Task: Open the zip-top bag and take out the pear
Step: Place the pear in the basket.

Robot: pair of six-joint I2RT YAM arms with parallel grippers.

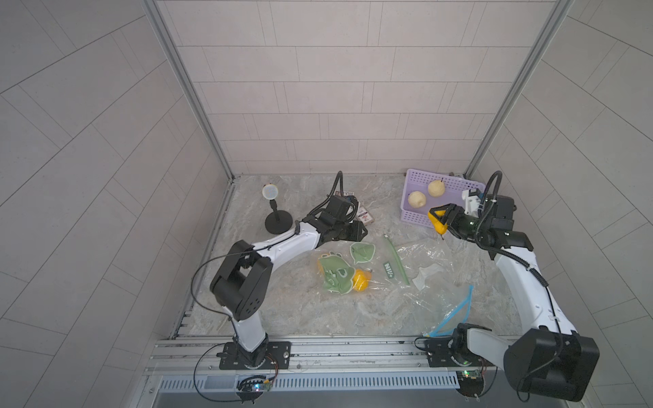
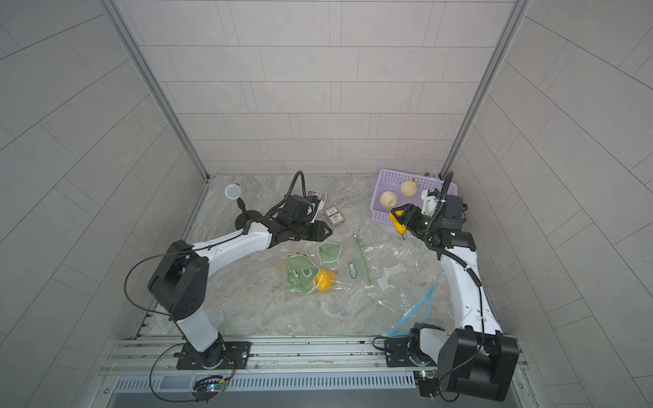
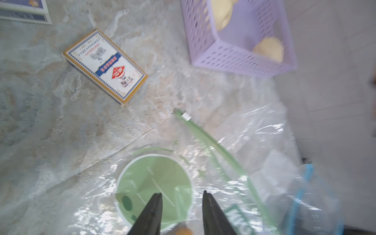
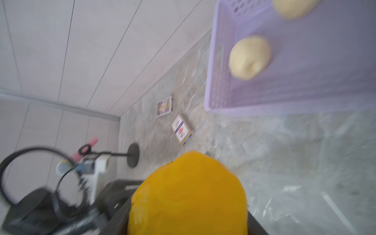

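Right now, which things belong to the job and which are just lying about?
Job: yellow pear in the right gripper; green-zip bag with another yellow pear inside; left gripper open over it.
Lying about: purple basket (possible destination) with three pale pears; blue-zip bag; two card boxes; black stand.

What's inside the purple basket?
Three pale pears lie in the purple basket. Part of its floor is hidden behind the right arm; the left wrist view shows the third pear there.
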